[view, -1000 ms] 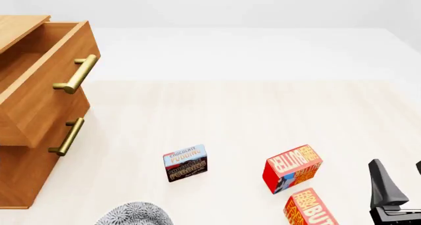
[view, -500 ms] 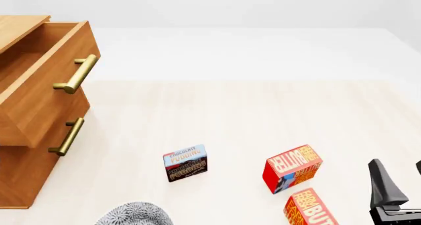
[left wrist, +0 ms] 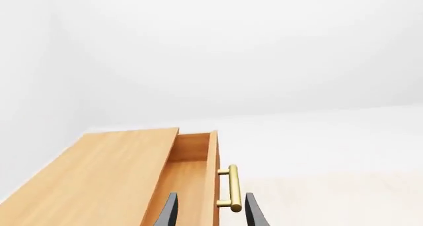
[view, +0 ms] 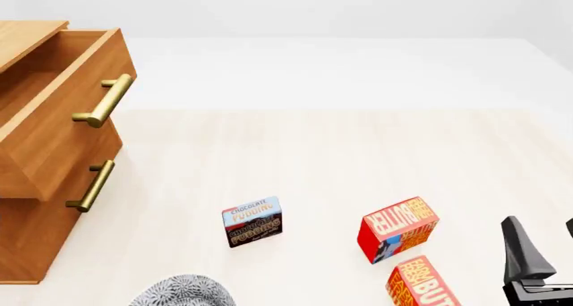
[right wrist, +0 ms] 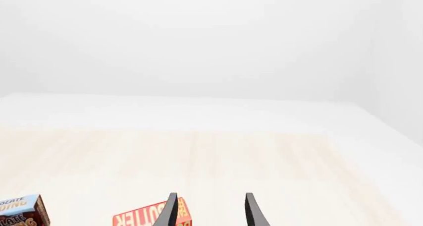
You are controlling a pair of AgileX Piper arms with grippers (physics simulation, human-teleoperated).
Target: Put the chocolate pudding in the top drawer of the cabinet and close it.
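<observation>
On the table point(view: 358, 151), the chocolate pudding point(view: 252, 221) reads "CHOCOLATE PUDDING".

We see a pale wood tabletop point(view: 340, 151) carrying the cabinet point(view: 36, 232) at left, the pudding point(view: 252, 221) near the middle, two butter boxes point(view: 398, 229) point(view: 425, 284) at right, and a grey patterned object point(view: 184, 291) at the near edge.
</observation>
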